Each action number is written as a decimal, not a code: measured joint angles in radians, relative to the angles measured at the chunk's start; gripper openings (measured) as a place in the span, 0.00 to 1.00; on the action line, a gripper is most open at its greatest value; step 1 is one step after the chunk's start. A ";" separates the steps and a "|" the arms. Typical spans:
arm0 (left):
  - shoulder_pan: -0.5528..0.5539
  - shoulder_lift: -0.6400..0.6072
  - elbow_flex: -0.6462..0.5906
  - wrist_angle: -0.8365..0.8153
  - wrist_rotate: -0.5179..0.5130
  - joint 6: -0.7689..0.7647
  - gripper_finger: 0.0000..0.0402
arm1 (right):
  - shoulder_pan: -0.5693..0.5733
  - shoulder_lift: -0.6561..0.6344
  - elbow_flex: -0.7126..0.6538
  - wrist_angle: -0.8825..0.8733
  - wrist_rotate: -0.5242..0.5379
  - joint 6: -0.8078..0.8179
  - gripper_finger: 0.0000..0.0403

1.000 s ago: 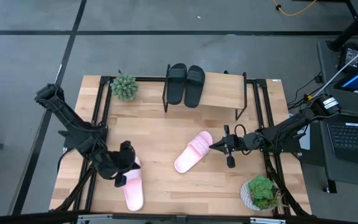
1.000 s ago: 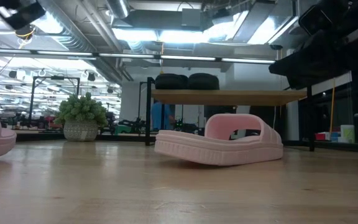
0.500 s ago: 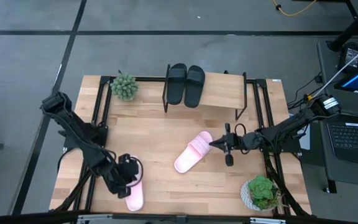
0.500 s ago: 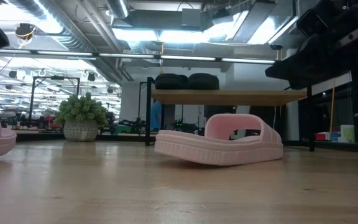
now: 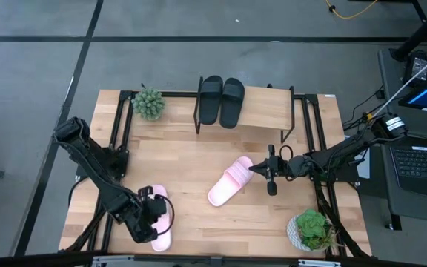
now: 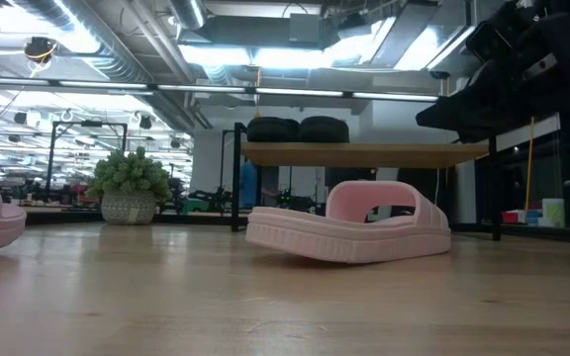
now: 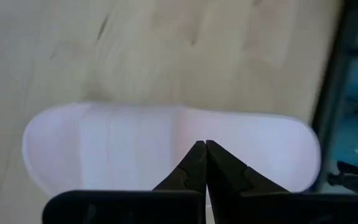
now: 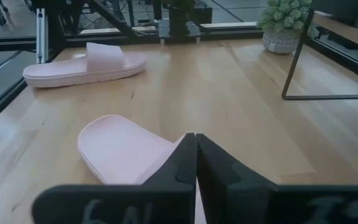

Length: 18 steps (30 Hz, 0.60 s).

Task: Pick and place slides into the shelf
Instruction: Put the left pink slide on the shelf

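- Right tool, fingers together, sits at the centre pink slide; left tool, also together, covers the lower-left pink slide.
- Unopened fingers would likely shove slides, not grasp.

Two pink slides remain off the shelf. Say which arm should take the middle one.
Right. The right gripper sits by the middle pink slide, fingers shut, near the shelf. The left gripper is over the other pink slide at the near-left corner.

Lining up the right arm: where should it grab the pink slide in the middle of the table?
Grip the ribbed strap of the middle pink slide, coming from above. It lies flat, sole down, and the strap arches over a gap, so one finger can slip under it. The right gripper, shut, sits at that strap end.
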 joint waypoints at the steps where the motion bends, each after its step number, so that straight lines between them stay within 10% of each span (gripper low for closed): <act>1: 0.000 0.006 0.000 -0.010 0.006 -0.027 0.00 | 0.000 0.000 0.000 0.000 0.000 0.000 0.02; 18: -0.048 0.060 0.000 -0.004 0.083 -0.139 0.00 | 0.000 0.000 0.000 -0.009 0.000 -0.001 0.02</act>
